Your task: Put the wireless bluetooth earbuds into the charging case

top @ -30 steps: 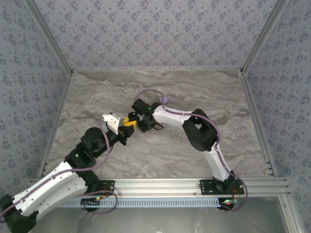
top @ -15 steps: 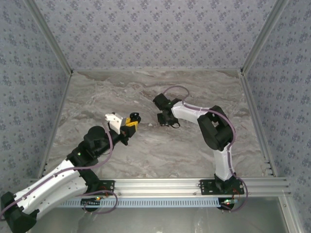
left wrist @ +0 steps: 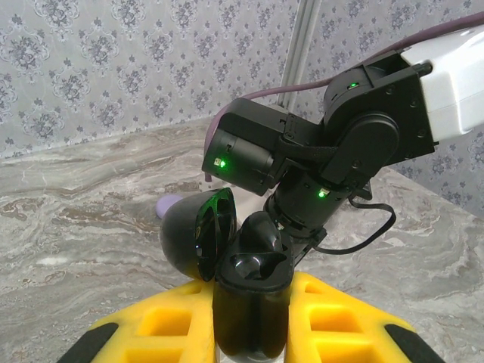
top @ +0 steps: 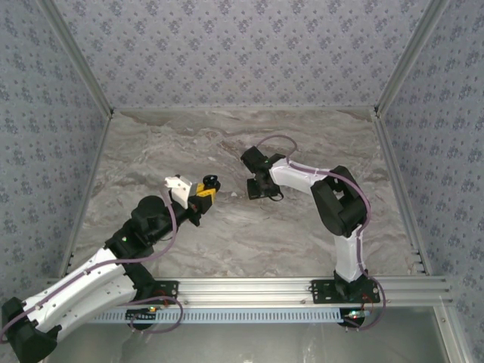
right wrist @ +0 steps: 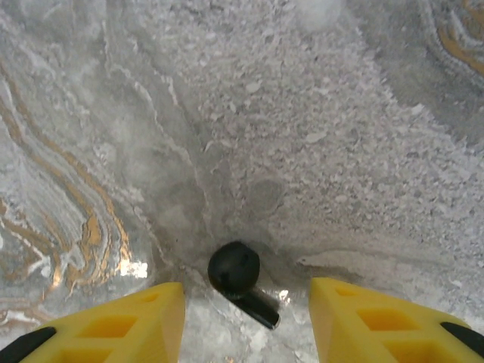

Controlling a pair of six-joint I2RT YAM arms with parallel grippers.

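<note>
Left gripper [top: 203, 190]: pinched on charging case [left wrist: 243, 261], yellow fingers [left wrist: 344, 325] either side of its body, lid [left wrist: 193, 234] flipped open to the left. Right gripper [right wrist: 246, 302]: spread, pointing down at the surface, touching nothing.

Room: three walls [top: 242, 53] in blue-grey floral wallpaper, metal posts [top: 76, 60] running up the back corners.

Surface: table [top: 151, 151] in grey marble print with tan veins; aluminium rail [top: 249, 287] along near edge.

Left arm [top: 91, 280] and right arm [top: 333, 204]: both reaching toward mid-table, grippers near each other but apart.

Case: held off the marble, just left of right gripper in top view; wells glossy black, contents unclear.

Lilac piece [left wrist: 168, 204]: on marble behind case, mostly hidden.

Earbud [right wrist: 236, 271]: lying on marble between the spread right fingers, clear of both.
</note>
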